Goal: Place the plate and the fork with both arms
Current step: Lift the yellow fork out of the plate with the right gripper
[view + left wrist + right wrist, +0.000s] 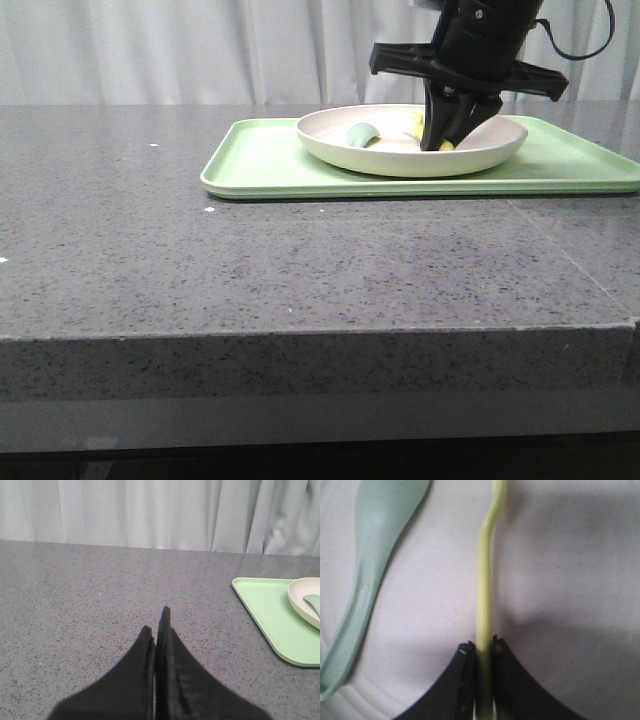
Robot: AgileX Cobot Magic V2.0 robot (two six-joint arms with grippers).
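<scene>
Yellow fork (484, 580) sits edge-on inside the plate (400, 155), pinched at its handle by the right fingers (483, 650) — such a thin hold may let it twist or slip, nudging the spoon (375, 555) beside it. Left fingers (157, 635) are pressed together, well clear of the plate.

Worktop (250, 260): grey speckled stone; bare surface across the left side and along the whole front edge, passable at table height.

Tray (260, 160): light green, at the far right, its near rim a low step.

Plate (340, 148): on the tray; raised rim blocks any sideways approach.

Inside plate: teal spoon (362, 133), pale yellow fork (484, 595), and the right gripper (442, 143) clamped on the fork, filling the right half.

Left gripper (156, 635): fingers together, above bare worktop, well apart from the tray.
</scene>
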